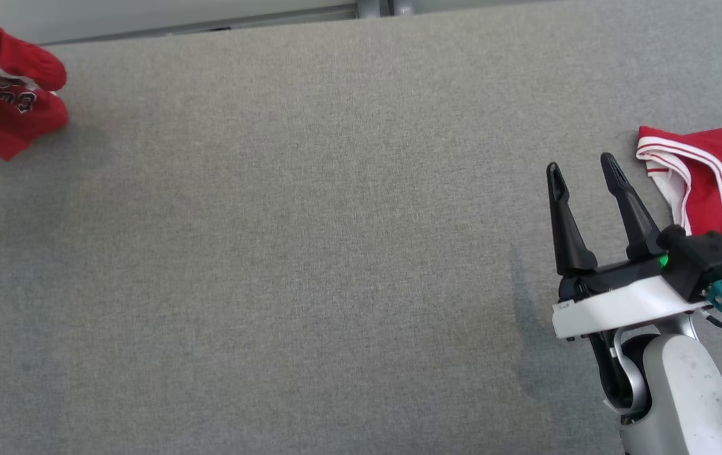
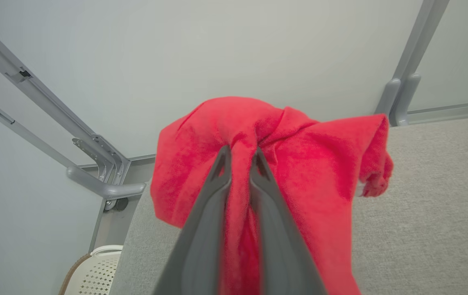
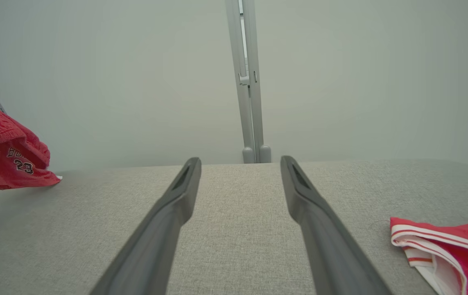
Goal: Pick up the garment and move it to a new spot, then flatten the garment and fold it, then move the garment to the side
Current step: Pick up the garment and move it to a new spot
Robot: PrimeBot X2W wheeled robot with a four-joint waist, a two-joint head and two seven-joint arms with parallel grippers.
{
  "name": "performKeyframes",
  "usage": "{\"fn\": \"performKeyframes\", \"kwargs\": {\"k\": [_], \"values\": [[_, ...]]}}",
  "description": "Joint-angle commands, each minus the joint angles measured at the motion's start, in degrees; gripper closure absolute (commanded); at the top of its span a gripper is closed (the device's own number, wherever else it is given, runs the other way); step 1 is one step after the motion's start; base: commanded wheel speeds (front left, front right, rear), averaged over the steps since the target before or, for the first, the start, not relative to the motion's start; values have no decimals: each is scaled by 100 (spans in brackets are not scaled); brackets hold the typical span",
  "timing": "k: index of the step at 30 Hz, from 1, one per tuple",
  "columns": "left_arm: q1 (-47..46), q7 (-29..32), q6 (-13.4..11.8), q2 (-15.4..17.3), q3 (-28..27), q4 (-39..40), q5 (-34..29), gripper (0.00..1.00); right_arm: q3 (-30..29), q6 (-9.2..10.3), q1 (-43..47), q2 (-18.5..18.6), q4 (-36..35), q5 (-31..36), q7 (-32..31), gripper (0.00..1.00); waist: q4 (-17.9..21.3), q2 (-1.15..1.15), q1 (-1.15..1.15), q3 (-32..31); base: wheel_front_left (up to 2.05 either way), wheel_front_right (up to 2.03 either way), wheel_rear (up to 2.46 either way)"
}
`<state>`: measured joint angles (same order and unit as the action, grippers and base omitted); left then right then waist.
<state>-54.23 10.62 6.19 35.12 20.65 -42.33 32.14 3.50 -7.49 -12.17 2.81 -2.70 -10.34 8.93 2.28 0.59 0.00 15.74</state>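
The garment point(image 1: 13, 107) is a red jersey with dark lettering, held up above the far left of the grey table. In the right wrist view the garment point(image 3: 8, 164) hangs with its lower edge near the table top and shows the number 23. My left gripper point(image 2: 240, 153) is shut on a fold of the garment point(image 2: 319, 164), and red cloth drapes over and around both fingers. My right gripper point(image 1: 585, 167) stands open above the table's right side with nothing between its fingers; the right wrist view shows this gripper point(image 3: 240, 159) over bare table.
A second red piece of clothing with white striped trim point(image 1: 708, 189) lies flat at the table's right edge, just right of my right gripper. The grey fabric table point(image 1: 310, 253) ends at a pale wall with metal rails point(image 2: 94, 164). A white perforated basket point(image 2: 94, 266) sits beyond the table's corner.
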Motion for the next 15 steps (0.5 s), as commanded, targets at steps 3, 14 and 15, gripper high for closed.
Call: {"fn": "performKeyframes", "kwargs": {"k": [3,14,15], "values": [[2,20,83,-148,212,300,57,100,-88,0,273,17,57,-48,25,0,77,-59,0,-798,0,0,0],[722,85,128,-688,1169,1868,667,100,-398,0,900,17,26,-107,-33,0,9,-59,0,-1467,0,0,0],[782,82,128,-786,1220,1987,719,100,-433,0,933,17,16,-115,-38,0,-5,-59,0,-1492,0,0,0]]}}
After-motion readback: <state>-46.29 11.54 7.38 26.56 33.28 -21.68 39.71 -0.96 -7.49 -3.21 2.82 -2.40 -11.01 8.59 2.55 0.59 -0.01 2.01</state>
